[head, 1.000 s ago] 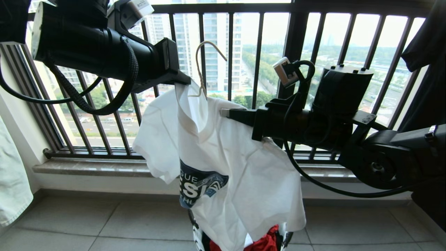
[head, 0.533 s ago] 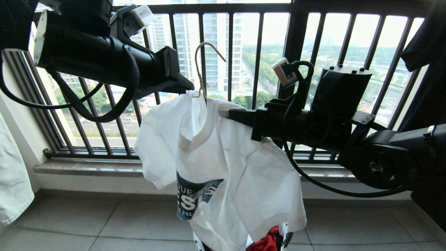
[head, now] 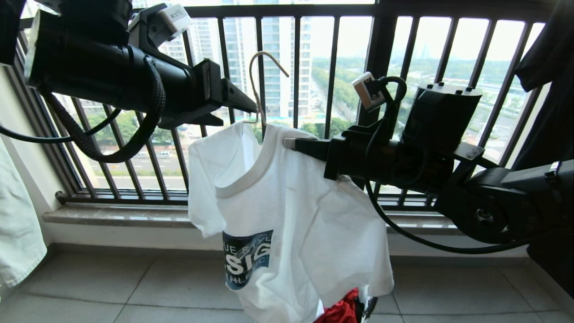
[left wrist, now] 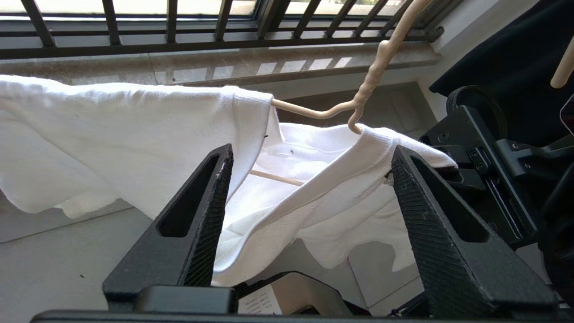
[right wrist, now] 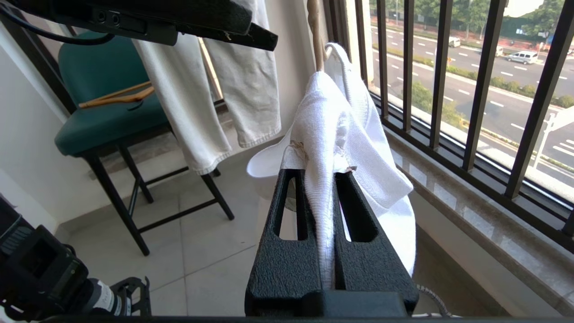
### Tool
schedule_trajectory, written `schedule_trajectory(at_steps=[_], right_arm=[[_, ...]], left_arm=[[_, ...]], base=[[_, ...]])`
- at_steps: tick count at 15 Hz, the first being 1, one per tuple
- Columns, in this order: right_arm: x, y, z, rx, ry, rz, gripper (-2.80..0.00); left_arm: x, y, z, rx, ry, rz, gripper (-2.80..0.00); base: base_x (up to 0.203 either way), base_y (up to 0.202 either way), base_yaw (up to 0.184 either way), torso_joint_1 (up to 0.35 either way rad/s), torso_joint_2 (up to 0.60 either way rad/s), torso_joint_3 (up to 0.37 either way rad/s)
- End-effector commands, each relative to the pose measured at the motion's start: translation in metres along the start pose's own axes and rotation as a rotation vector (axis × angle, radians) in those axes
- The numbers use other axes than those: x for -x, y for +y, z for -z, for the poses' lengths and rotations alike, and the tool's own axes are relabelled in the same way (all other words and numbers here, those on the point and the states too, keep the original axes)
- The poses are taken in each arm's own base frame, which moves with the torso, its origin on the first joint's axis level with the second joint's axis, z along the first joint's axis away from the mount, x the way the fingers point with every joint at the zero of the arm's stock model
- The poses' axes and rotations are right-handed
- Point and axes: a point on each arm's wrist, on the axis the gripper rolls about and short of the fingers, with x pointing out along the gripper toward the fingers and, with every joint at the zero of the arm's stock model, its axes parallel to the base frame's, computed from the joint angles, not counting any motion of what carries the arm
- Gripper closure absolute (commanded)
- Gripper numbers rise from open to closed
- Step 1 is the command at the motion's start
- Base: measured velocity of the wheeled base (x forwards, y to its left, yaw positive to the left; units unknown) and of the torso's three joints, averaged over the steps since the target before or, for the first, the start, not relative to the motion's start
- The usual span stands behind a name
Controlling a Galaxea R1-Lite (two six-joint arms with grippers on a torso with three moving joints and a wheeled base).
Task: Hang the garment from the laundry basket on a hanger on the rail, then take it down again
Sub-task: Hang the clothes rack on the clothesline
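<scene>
One white T-shirt draped on one cream wire hanger, emblem lettering partly readable "SIG", right gripper clamping its shoulder, left gripper spread wide beside collar.

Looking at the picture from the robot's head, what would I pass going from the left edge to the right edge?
Pale hanging garment → left gripper, fingers open → hanger hook → right gripper shut on the T-shirt shoulder → black garment.
</scene>
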Motion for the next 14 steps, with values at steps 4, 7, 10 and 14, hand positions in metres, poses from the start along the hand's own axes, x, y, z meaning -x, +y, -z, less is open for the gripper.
schedule_trajectory(at_steps=[4,7,10,14], right_arm=[[0.001,-0.001,-0.002,-0.017,-0.006,-0.003,0.00],[0.002,0.000,-0.002,-0.020,-0.006,-0.009,0.00],[0.002,-0.001,-0.003,-0.018,-0.008,-0.007,0.00],[0.003,0.000,-0.005,-0.015,-0.013,-0.010,0.00]], left_arm=[[0.045,0.018,-0.005,0.016,-0.089,-0.075,0.00],[0.047,0.045,-0.004,-0.081,-0.069,-0.148,0.00],[0.059,0.079,0.003,-0.343,-0.006,0.014,0.00],[0.058,0.110,-0.021,-0.562,-0.062,0.219,0.00]], base=[[0.000,0.000,0.000,0.000,0.00,0.000],[0.000,0.000,0.000,0.000,0.00,0.000],[0.000,0.000,0.000,0.000,0.00,0.000],[0.000,0.000,0.000,0.000,0.00,0.000]])
